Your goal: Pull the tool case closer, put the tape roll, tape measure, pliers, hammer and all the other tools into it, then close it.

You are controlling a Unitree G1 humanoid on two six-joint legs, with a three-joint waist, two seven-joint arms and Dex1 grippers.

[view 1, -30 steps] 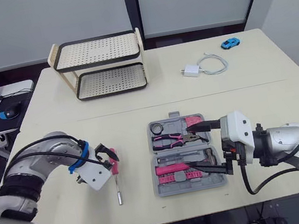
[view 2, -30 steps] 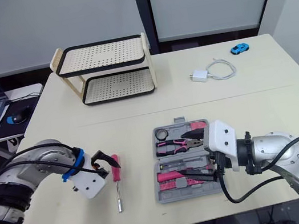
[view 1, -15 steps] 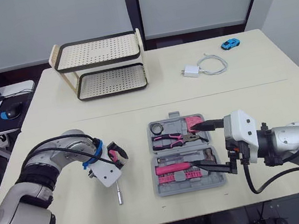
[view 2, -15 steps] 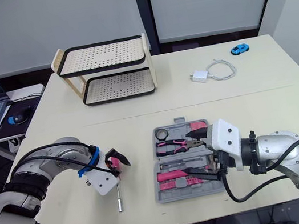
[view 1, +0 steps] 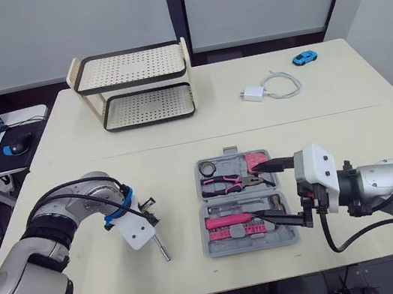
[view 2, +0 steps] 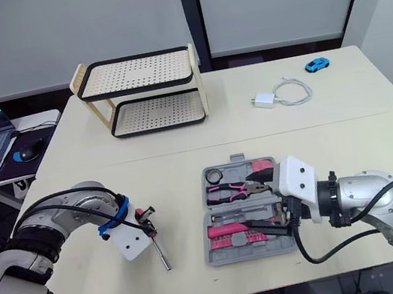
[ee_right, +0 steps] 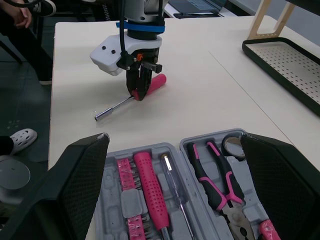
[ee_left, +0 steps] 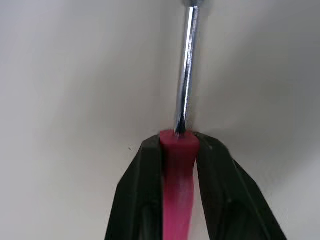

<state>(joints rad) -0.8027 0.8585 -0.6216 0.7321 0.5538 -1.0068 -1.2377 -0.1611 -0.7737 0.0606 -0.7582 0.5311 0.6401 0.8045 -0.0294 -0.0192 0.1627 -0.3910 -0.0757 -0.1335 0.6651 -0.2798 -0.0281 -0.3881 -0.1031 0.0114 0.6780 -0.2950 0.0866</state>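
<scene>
- left tool (ee_left: 179,142) clamped on pink-handled steel-shaft screwdriver (ee_left: 186,75), lying on cream tabletop (view 1: 311,104), left of open grey plastic tool case (view 1: 252,246)
- right tool (view 1: 259,191) spread apart over the case's right side; pink pliers (view 1: 225,182) inside
- two-tier perforated rack (view 1: 129,67), white charger (view 1: 252,93) behind

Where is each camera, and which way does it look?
Eye views: on the head, looking forward and down at the cream table; both arms show, with left gripper and right gripper.
Left wrist view: on the left wrist, looking along its fingers, shut on the pink-handled screwdriver.
Right wrist view: on the right wrist, looking over the open grey tool case toward the left gripper; its own open fingers show.
Shared: both wrist views show the screwdriver.
</scene>
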